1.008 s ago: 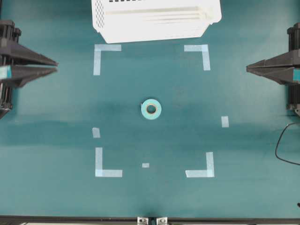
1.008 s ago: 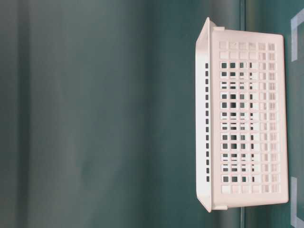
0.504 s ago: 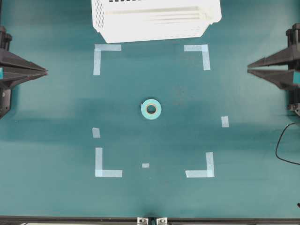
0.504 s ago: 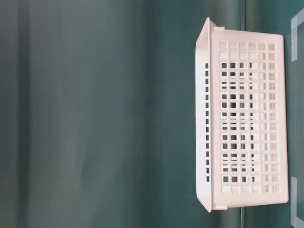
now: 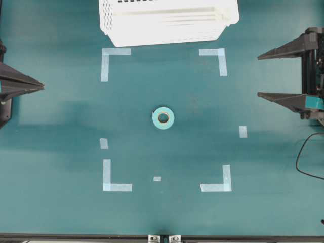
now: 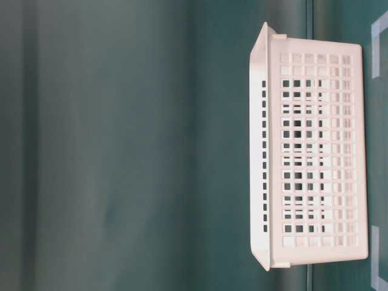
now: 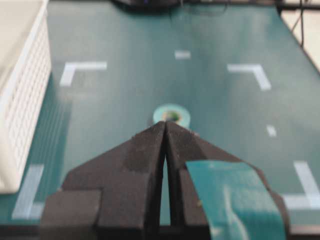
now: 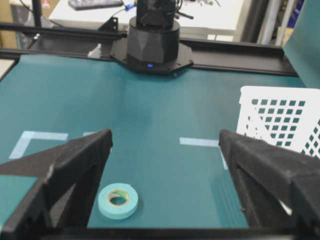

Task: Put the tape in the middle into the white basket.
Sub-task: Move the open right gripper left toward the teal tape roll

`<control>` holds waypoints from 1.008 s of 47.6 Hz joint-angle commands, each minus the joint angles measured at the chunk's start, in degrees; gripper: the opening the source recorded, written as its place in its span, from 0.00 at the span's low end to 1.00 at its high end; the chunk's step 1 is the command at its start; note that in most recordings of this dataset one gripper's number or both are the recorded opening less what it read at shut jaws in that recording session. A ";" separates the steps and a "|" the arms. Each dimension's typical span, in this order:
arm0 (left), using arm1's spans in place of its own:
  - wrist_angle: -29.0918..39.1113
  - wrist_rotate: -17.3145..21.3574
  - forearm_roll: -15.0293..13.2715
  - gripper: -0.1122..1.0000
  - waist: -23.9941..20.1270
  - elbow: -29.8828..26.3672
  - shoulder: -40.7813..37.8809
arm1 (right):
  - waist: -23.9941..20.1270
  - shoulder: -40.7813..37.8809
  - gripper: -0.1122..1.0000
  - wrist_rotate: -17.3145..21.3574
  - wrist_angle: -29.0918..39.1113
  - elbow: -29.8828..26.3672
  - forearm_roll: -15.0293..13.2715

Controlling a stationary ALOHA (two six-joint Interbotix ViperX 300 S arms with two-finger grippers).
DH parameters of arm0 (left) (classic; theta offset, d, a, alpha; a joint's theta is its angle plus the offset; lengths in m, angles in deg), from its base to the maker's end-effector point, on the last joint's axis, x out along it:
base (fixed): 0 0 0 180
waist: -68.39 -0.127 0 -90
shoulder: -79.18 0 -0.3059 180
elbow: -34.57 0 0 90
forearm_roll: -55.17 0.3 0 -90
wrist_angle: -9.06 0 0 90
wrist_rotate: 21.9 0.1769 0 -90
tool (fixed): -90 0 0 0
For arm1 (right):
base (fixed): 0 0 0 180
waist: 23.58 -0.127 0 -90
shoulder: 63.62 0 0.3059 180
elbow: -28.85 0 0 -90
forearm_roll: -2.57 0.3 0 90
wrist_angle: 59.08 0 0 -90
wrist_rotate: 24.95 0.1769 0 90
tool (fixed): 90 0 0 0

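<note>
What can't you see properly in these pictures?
- Inside of the white basket: the overhead view's top edge cuts it off; the table-level view shows only its lattice side.
- The tape: absent from the table-level view; blurred in the left wrist view, partly behind the left gripper.
- Right gripper: its arm is cut by the overhead view's right edge.

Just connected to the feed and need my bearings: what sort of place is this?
Probably a robotics lab bench: a teal work table marked with pale tape corners, two fixed arms facing each other across it, and cluttered desks and cables behind the far arm base.
</note>
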 commanded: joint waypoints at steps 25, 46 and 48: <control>1.67 -0.53 0.00 0.00 0.18 4.92 1.49 | 0.18 -8.53 1.00 1.58 -5.36 -2.64 0.26; 1.05 -0.88 0.00 0.00 0.18 5.54 1.85 | 0.09 -14.33 1.00 2.02 -5.45 -5.45 0.26; 1.05 -0.97 0.00 0.00 0.18 5.54 1.85 | 0.09 -14.85 1.00 2.02 -5.45 -5.71 0.26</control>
